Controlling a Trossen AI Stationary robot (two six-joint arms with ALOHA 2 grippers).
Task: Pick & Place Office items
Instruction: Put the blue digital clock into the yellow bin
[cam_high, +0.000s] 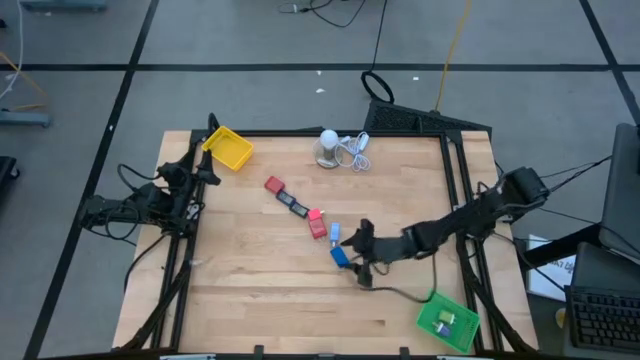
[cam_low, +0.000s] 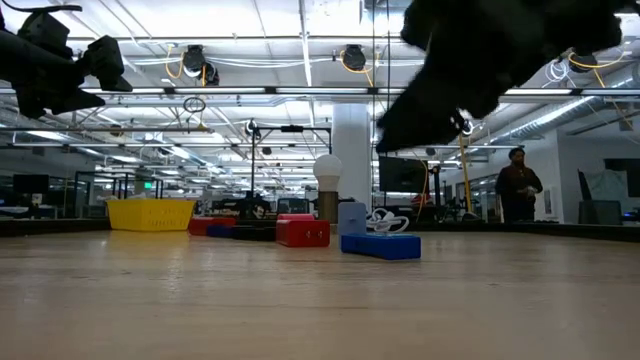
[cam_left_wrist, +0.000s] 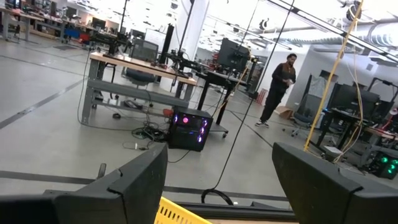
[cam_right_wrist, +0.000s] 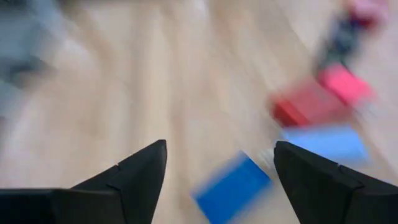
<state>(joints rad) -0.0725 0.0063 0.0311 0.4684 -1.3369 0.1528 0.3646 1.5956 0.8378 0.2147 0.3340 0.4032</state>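
- Small office items run in a slanting line across the middle of the wooden table (cam_high: 260, 290), from the red block (cam_high: 274, 185) down to the blue block (cam_high: 340, 256).
- Yellow plastic tray (cam_high: 229, 148) sits at the far left corner.
- Green tray (cam_high: 447, 322) lies at the near right corner.
- White round object with coiled cable (cam_high: 333, 148) rests at the far edge.
- Right hand (cam_high: 362, 252) hangs just right of the blue block.

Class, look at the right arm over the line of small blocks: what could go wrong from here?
The right gripper, open, hangs just over the dark blue block, which lies at an angle: a finger might nudge it away. The light blue block and red block lie close by and could get knocked.
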